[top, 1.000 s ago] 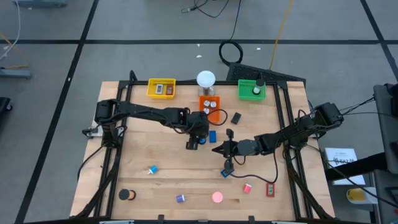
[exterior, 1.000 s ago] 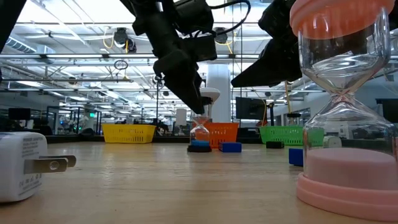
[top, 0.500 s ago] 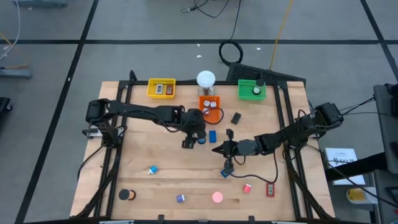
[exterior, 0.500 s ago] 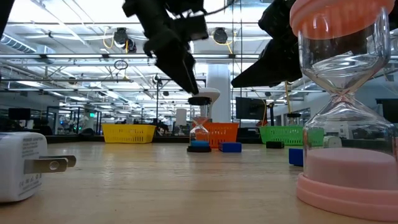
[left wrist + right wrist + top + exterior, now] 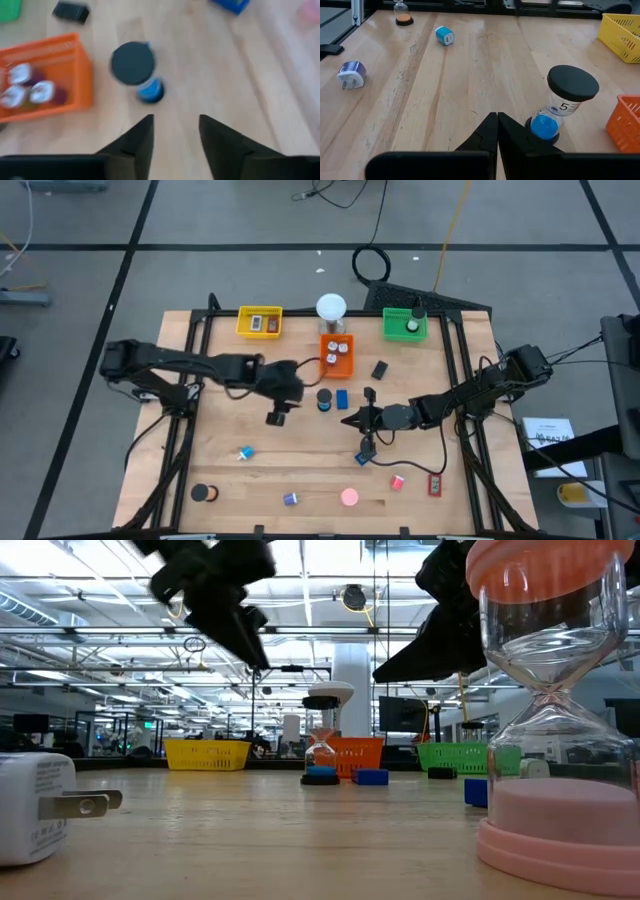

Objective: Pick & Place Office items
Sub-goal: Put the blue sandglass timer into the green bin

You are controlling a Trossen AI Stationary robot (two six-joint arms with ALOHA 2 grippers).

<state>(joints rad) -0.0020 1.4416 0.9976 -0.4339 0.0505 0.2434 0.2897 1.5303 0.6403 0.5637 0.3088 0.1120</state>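
1. Hovering empty beside the orange tray (image 5: 337,356), the left gripper (image 5: 277,416) has its fingers (image 5: 142,142) spread; a blue hourglass (image 5: 324,399) stands free near the tray, apparently just released.
2. The right gripper (image 5: 349,421), fingers pressed together, waits beyond the hourglass.
3. Next likely: another pickup; scattered items lie well away from the tray, with open surface (image 5: 240,480) between.

Pale wood plank table (image 5: 445,100) with smooth matt grain, matt black-capped hourglass (image 5: 559,111) with clear glossy glass, orange plastic mesh tray (image 5: 47,75), glossy pink plastic hourglass (image 5: 555,710), white plastic plug (image 5: 40,805) with metal prongs.
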